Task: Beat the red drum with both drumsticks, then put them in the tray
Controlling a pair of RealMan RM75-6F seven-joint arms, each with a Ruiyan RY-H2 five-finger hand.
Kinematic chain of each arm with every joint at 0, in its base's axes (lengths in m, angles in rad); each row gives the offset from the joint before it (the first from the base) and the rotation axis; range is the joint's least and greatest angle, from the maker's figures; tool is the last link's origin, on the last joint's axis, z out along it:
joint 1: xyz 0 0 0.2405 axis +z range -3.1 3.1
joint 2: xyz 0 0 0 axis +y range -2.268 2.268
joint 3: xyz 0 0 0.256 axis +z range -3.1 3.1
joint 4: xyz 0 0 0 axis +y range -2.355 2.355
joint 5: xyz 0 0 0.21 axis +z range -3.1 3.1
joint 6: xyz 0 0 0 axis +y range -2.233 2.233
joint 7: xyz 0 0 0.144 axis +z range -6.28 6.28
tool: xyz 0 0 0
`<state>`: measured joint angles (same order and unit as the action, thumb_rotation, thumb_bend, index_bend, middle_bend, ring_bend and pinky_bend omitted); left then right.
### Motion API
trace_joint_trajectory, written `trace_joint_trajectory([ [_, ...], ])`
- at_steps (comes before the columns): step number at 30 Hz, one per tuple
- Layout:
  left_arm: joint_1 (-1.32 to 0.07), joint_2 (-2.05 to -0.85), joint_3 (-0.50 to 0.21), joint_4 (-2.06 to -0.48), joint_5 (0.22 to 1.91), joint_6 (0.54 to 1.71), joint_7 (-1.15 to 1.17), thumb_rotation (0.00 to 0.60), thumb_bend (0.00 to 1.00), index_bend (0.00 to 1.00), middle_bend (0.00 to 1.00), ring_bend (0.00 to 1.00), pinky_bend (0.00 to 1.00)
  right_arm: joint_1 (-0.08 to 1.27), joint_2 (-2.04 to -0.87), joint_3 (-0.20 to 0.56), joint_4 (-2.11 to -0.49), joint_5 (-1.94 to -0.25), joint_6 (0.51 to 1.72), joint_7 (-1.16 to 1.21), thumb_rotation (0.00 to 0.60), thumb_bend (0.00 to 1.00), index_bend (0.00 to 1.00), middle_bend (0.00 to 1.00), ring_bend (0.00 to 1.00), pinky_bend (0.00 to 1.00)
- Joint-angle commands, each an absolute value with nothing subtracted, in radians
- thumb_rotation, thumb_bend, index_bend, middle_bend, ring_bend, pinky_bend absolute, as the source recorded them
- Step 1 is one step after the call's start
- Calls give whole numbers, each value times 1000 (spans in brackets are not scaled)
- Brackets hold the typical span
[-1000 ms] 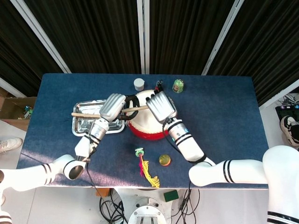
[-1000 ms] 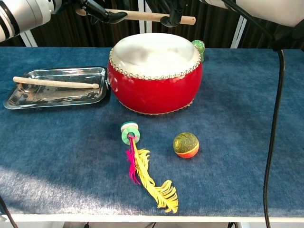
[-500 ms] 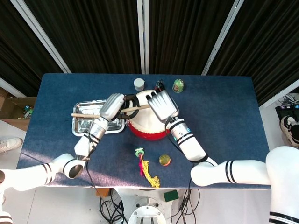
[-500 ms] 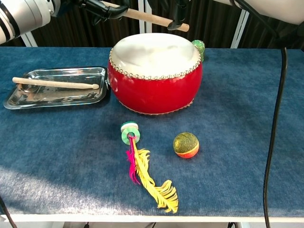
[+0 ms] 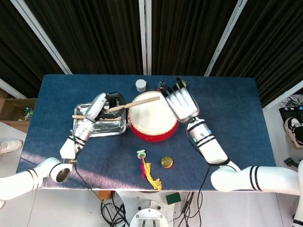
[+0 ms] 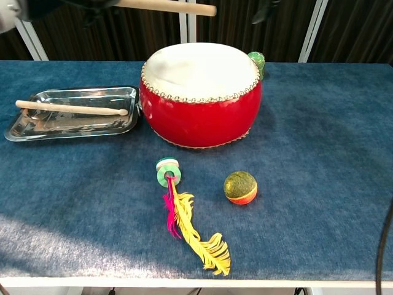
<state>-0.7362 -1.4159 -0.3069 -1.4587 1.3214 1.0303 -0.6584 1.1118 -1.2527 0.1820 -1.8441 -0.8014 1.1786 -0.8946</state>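
The red drum (image 5: 151, 119) (image 6: 199, 117) with its pale skin stands mid-table. My left hand (image 5: 100, 107) hovers over the metal tray (image 5: 108, 126) (image 6: 73, 90) and grips one wooden drumstick (image 5: 139, 102) (image 6: 172, 5), whose far tip reaches above the drumhead. A second drumstick (image 6: 70, 108) (image 5: 77, 116) lies lengthwise in the tray. My right hand (image 5: 182, 101) floats just right of the drum's far edge, fingers spread, holding nothing. In the chest view both hands are only dark blurs at the top edge.
In front of the drum lie a feathered shuttlecock (image 5: 146, 166) (image 6: 184, 221) and a small orange-green ball (image 5: 166, 162) (image 6: 240, 187). Behind the drum stand a small white jar (image 5: 140, 85) and a green toy (image 6: 256, 59).
My right hand has let go of the drumstick and swung right, off the drum. My left hand has pulled back left over the tray, carrying the stick alone.
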Motion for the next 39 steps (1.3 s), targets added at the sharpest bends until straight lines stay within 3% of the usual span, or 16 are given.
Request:
trace_joint_trajectory([
  [1,-658,-1365,-265,-1402,1333,1071,-744,600,599,684,738,713,748,1004,-1140,113,-1909,-926,1203,-787,600,10,276,370,324,186],
  [6,-578,-1344,-213,-1281,1318,1065,-858,600,599,684,739,712,743,882,-1036,52,-1926,-1057,1238,-649,600,9,275,372,321,186],
  [13,-542,-1380,-174,-1103,1309,995,-978,600,600,685,739,707,731,745,-955,29,-1914,-1176,1307,-469,600,9,275,375,321,186],
  [21,-586,-1455,-102,-952,1417,899,-1075,600,601,685,735,670,675,644,-935,13,-1893,-1234,1334,-410,600,9,275,377,321,186],
  [28,-632,-1524,-91,-870,1453,872,-1086,600,598,684,712,623,627,602,-941,28,-1892,-1239,1330,-411,600,9,275,377,320,186],
  [32,-644,-1544,-78,-826,1465,868,-1004,600,564,630,609,475,514,581,-940,39,-1891,-1237,1327,-404,600,10,275,376,321,186],
  [36,-637,-1556,-77,-813,1451,879,-863,600,474,458,392,256,324,561,-937,51,-1886,-1240,1321,-386,600,9,270,378,321,185],
  [39,-628,-1573,-86,-800,1428,899,-731,600,407,332,274,167,251,551,-940,58,-1879,-1245,1314,-370,600,9,270,378,321,185],
])
